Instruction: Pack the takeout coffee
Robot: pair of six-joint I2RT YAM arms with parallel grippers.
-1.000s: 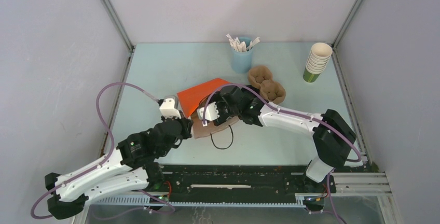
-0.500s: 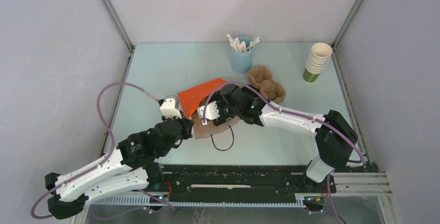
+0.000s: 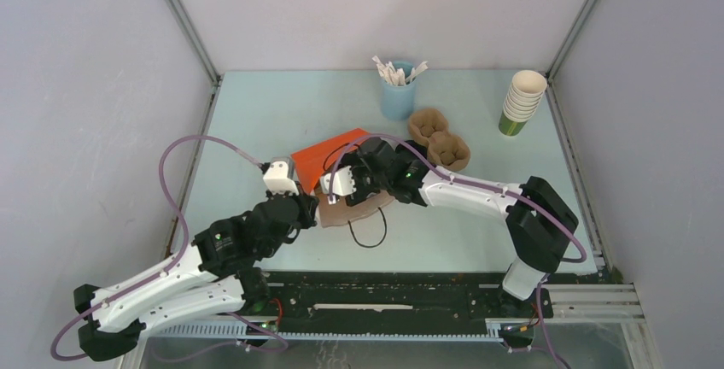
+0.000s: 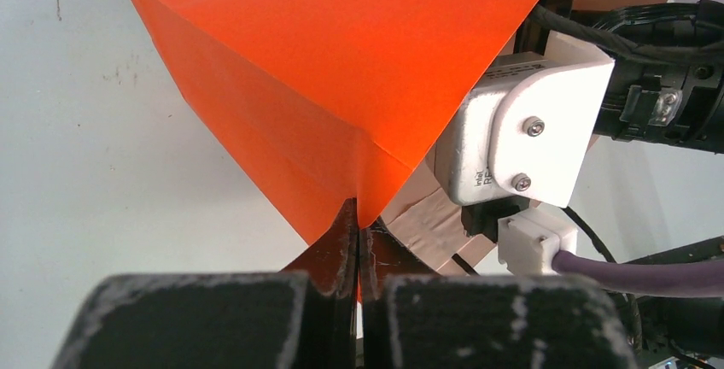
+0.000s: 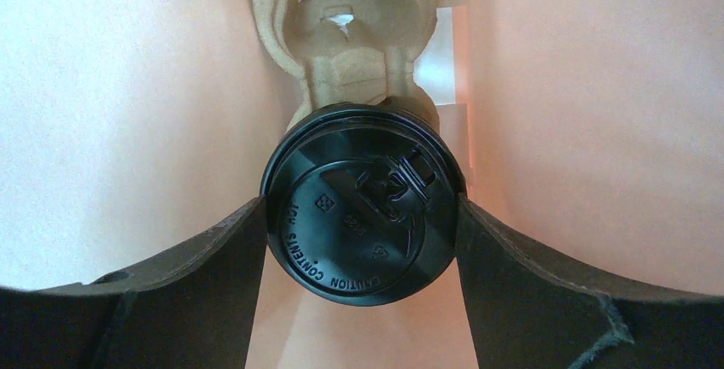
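Observation:
The takeout coffee [image 5: 359, 207] shows only its round black lid; the cup below is hidden. My right gripper [image 5: 362, 219] is shut on it, one finger pressed to each side of the lid, inside the orange paper bag [image 3: 335, 152]. A brown pulp carrier [image 5: 341, 36] lies just beyond the lid within the bag. My left gripper [image 4: 359, 234] is shut on the lower corner of the orange bag's [image 4: 341, 70] wall, holding it up. In the top view the left gripper [image 3: 312, 207] sits at the bag's near left edge.
One more pulp carrier lies on the table right of the bag. A blue cup of white sticks [image 3: 397, 91] stands at the back. A stack of lidless cups [image 3: 521, 100] stands at the back right. The bag's black handle loop [image 3: 369, 231] trails toward me.
The right arm has shifted slightly left, deeper into the bag with the coffee. The left arm has not moved.

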